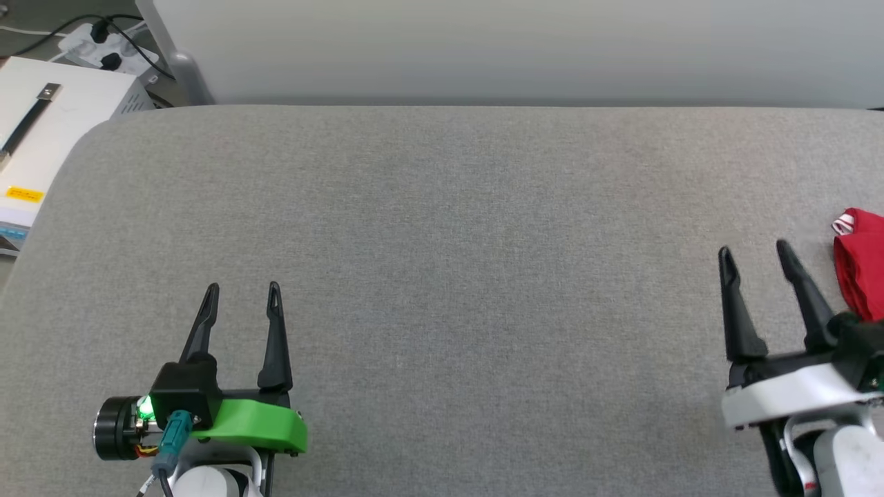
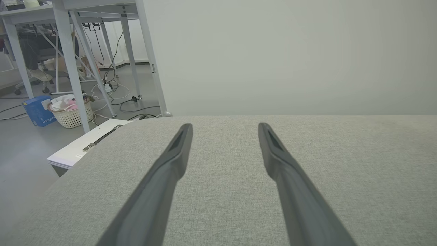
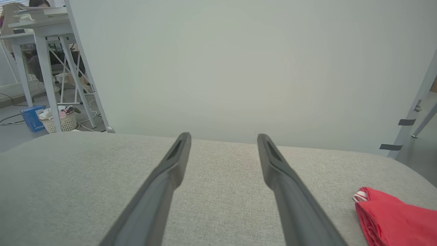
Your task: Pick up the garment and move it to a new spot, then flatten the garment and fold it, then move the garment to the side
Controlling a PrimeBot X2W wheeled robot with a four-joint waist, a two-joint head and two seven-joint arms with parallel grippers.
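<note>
Just beside my right gripper [image 1: 753, 250], the garment [image 1: 863, 269] looks soft, light and limp; I'd pinch a thick folded edge. My left gripper [image 1: 243, 288] and the right one both gape wide, empty.

Grey fabric surface, one garment on it.
The surface [image 1: 442, 228] spreads wide, far corners rounded, and there's the garment [image 1: 863, 269], a compact red bundle with striped trim showing, lying at the right edge.

The red garment [image 1: 862, 266] lies folded at the table's far right edge. Red-white striped trim shows at its corner.
</note>
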